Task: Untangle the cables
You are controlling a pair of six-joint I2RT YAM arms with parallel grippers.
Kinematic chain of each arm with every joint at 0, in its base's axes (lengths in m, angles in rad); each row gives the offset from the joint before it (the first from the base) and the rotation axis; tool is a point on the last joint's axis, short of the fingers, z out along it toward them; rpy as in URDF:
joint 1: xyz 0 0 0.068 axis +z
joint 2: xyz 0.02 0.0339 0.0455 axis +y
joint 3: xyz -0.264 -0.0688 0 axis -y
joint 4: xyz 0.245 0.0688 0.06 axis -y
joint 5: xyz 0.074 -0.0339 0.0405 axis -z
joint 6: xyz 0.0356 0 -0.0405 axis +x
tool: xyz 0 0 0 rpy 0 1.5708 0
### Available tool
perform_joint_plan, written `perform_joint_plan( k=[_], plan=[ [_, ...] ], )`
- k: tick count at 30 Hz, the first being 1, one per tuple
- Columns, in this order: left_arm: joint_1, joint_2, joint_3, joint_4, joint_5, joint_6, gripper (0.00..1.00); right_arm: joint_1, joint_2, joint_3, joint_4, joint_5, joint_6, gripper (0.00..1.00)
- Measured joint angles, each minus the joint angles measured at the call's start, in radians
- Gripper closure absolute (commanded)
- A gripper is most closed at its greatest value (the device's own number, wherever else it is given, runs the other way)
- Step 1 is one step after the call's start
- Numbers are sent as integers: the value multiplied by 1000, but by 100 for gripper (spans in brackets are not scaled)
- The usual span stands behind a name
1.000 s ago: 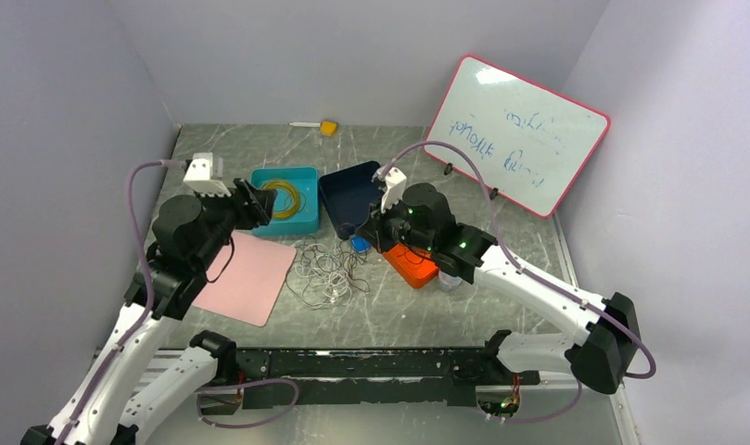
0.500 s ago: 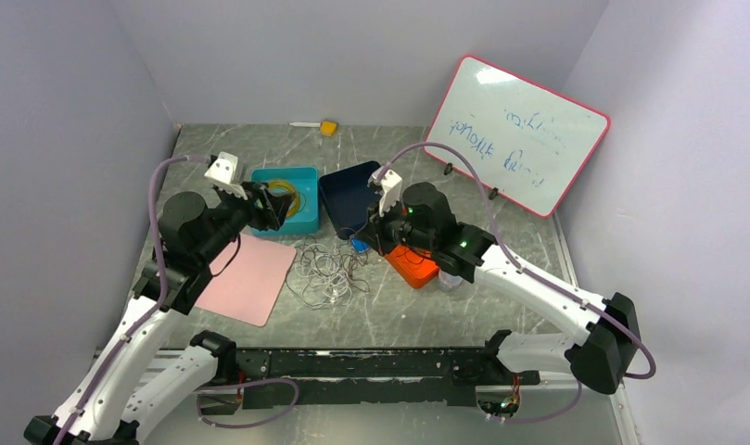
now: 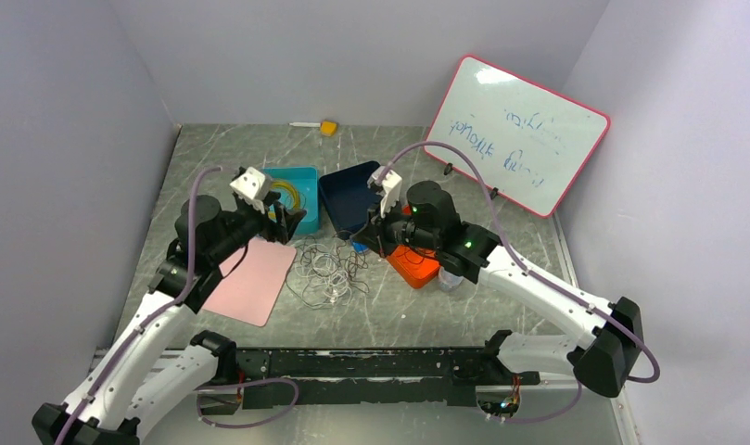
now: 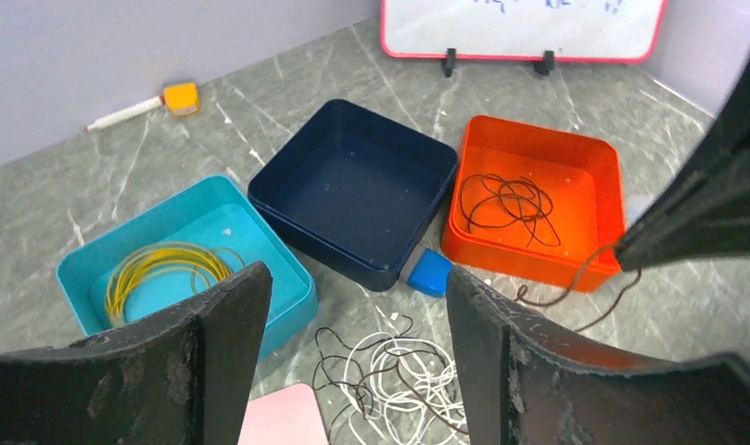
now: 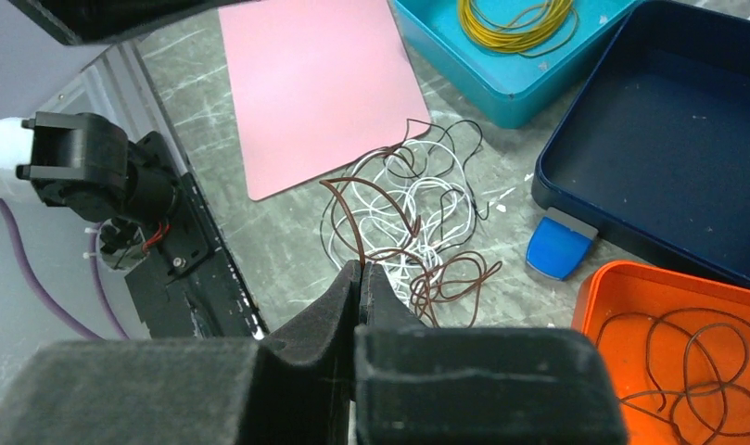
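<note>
Thin floppy cables [image 3: 329,271], white & brown-red loops, lie tangled mid-table on the marbled grey table [image 3: 403,311], just right of a flat pink mat [image 3: 255,278]. R gripper [image 5: 360,269] is clenched on one brown-red strand. L gripper [image 4: 357,283] is spread wide, holding nothing.

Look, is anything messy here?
Yes. The white and brown cables lie in a tangled heap, loose on the table. Elsewhere, yellow wire sits coiled in the teal tray, brown wire in the orange tray.
</note>
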Motion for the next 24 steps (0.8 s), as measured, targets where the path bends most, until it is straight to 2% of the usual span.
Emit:
perform_joint_plan(
  k=[3, 13, 18, 24],
  plan=[
    [0, -39, -31, 16, 58, 68, 29, 0, -6, 0, -2, -11, 2, 100],
    [-17, -64, -33, 44, 362, 362, 26, 0, -5, 0, -10, -81, -4, 100],
    [-51, -21, -33, 56, 425, 454, 27, 0, -5, 0, -11, -99, -6, 100],
    [-75, 29, -34, 58, 497, 484, 26, 0, 6, 0, -24, -73, -12, 100]
  ],
)
